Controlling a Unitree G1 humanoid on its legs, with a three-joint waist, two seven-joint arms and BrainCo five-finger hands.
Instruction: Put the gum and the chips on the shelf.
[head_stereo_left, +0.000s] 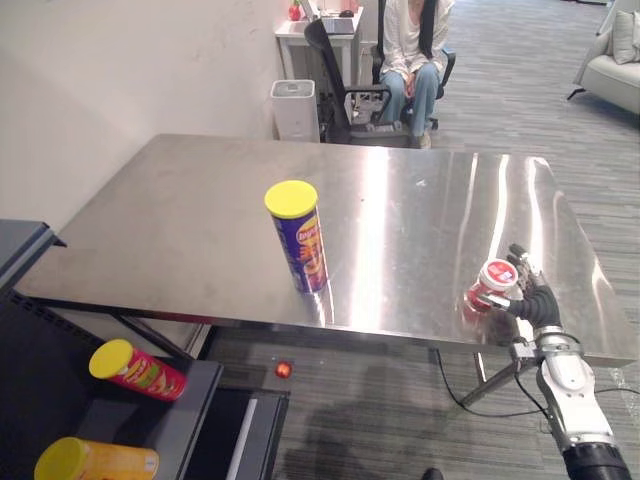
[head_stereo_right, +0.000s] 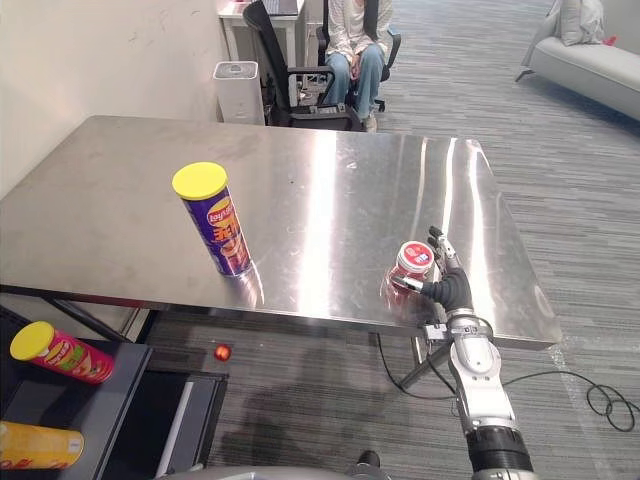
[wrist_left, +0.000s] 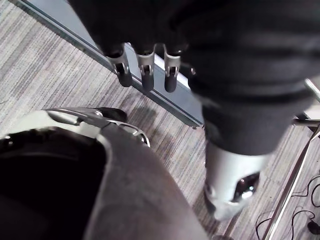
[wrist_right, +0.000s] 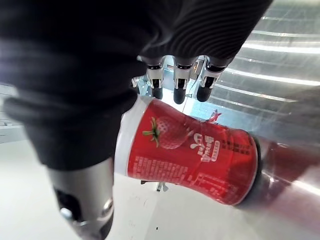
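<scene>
Red gum tub (head_stereo_right: 415, 258), white lid, stands at the counter's (head_stereo_right: 330, 200) 4 o'clock edge. Right hand (head_stereo_right: 447, 285) flanks it, fingers straight. Purple chips can (head_stereo_right: 215, 220), yellow lid, stands upright at its 9 o'clock. Left hand (wrist_left: 146, 75) hangs relaxed. Shelf (head_stereo_left: 190, 400) at 7 o'clock.

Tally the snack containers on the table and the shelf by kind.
Chip cans: 3 (purple can upright on the table; red can and yellow can upright on the shelf)
Gum bottles: 1 (gum bottle on the table, at the right hand)
Total: 4
</scene>
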